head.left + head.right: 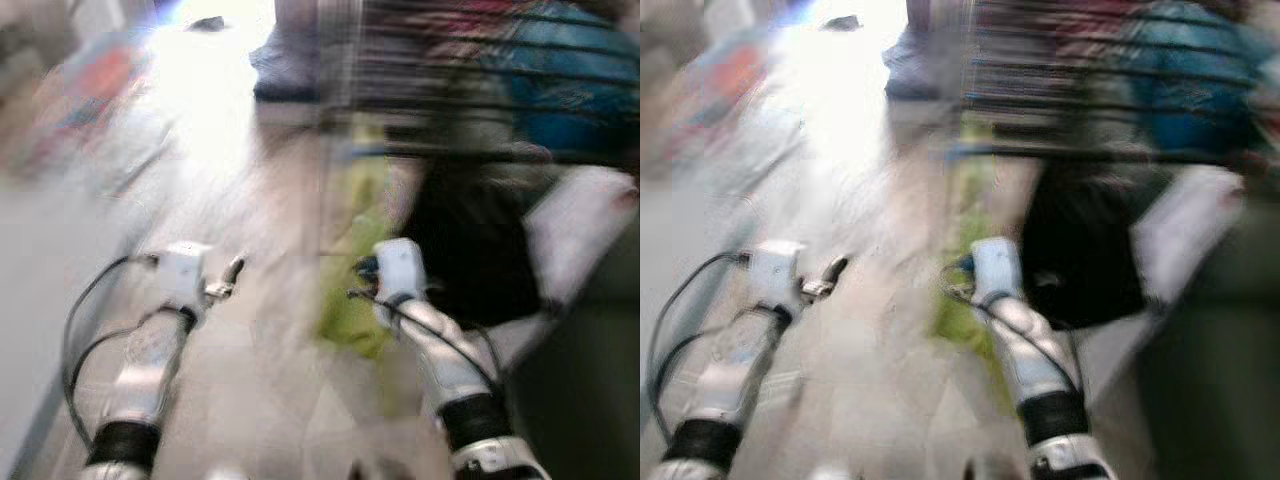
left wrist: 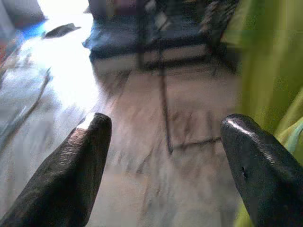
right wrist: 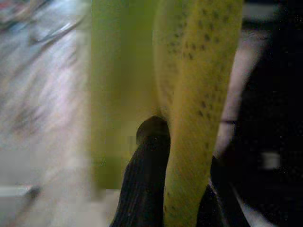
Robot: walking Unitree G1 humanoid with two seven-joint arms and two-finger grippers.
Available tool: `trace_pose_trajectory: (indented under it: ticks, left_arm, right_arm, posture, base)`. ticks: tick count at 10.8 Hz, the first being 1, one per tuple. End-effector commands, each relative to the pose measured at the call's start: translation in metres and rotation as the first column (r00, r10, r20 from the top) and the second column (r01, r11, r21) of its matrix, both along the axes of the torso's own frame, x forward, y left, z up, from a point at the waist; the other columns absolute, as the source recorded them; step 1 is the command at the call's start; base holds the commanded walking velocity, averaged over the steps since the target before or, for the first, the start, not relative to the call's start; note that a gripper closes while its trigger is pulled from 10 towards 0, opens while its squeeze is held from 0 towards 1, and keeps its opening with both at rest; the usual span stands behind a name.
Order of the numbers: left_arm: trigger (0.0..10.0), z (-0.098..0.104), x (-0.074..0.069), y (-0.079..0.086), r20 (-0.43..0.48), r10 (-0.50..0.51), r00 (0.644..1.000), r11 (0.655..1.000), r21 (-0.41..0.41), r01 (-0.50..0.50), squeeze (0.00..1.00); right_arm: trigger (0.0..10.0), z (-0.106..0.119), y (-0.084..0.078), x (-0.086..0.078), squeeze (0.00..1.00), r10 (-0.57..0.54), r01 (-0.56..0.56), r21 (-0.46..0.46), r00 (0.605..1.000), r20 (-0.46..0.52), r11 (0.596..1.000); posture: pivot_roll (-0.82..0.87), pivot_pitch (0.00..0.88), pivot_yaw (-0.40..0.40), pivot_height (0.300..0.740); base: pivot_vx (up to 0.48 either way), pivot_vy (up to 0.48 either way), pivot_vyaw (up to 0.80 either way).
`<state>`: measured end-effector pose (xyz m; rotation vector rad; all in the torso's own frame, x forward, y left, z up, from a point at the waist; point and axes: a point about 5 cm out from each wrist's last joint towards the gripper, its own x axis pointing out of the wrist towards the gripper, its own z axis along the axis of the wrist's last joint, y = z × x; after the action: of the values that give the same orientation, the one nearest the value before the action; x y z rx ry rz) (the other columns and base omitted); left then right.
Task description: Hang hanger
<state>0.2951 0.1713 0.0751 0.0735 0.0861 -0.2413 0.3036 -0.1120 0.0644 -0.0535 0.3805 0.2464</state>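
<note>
A: Left wrist view: the left tool (image 2: 165,156) is hanging spread and empty, 2 ridged black fingers (image 2: 71,175) over blurred pale floor (image 1: 250,400).

B: The right tool (image 3: 163,189) is pinching yellow-green speckled fabric (image 3: 199,94), probably on the hanger. The dark rack (image 1: 480,60) is waiting ahead; hanging isn't done.

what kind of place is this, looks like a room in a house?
Probably a room in a home where laundry is dried, though the views are blurred. Clothes hang over a dark rack above a tiled floor, and the right gripper holds a yellow-green garment.
</note>
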Motion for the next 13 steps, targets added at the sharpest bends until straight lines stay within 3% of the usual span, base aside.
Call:
trace_pose_trajectory:
  ticks: [1, 4, 8, 11, 13]
  left_arm:
    - [10.0, -0.001, -0.002, -0.006, 0.000, -0.035, 0.999, 0.999, 0.000, 0.035, 0.00]
    - [10.0, 0.000, -0.001, -0.006, 0.009, -0.026, 1.000, 1.000, 0.010, 0.026, 0.00]
    - [10.0, 0.001, -0.001, -0.008, 0.009, -0.044, 0.999, 0.999, 0.022, 0.044, 0.00]
    - [10.0, -0.001, -0.002, -0.010, -0.005, -0.054, 0.999, 0.998, 0.031, 0.055, 0.00]
    - [10.0, -0.002, -0.003, -0.011, -0.008, -0.056, 0.998, 0.998, 0.035, 0.057, 0.00]
  right_arm:
    - [10.0, 0.002, -0.009, 0.003, 0.00, -0.039, 0.039, -0.013, 0.999, 0.019, 0.999]
    - [10.0, 0.001, -0.008, 0.004, 0.00, -0.037, 0.037, -0.013, 0.999, 0.019, 0.999]
    - [10.0, 0.004, -0.014, 0.016, 0.00, -0.080, 0.080, -0.007, 0.996, 0.028, 0.997]
    - [10.0, 0.001, -0.012, 0.030, 0.00, -0.049, 0.049, -0.005, 0.997, -0.060, 0.999]
    - [10.0, 0.002, -0.011, 0.038, 0.00, -0.064, 0.068, 0.043, 0.994, -0.091, 0.997]
  posture:
    - [-0.03, 0.059, -0.034, 0.740]
    - [-0.03, 0.057, -0.034, 0.740]
    - [-0.03, 0.055, -0.030, 0.740]
    - [-0.03, 0.058, -0.030, 0.740]
    - [-0.02, 0.058, -0.034, 0.740]
  base:
    - [0.311, 0.368, 0.00]
    - [0.286, 0.364, 0.00]
    - [0.000, 0.000, 0.00]
    - [0.000, 0.000, 0.00]
    - [0.000, 0.000, 0.00]
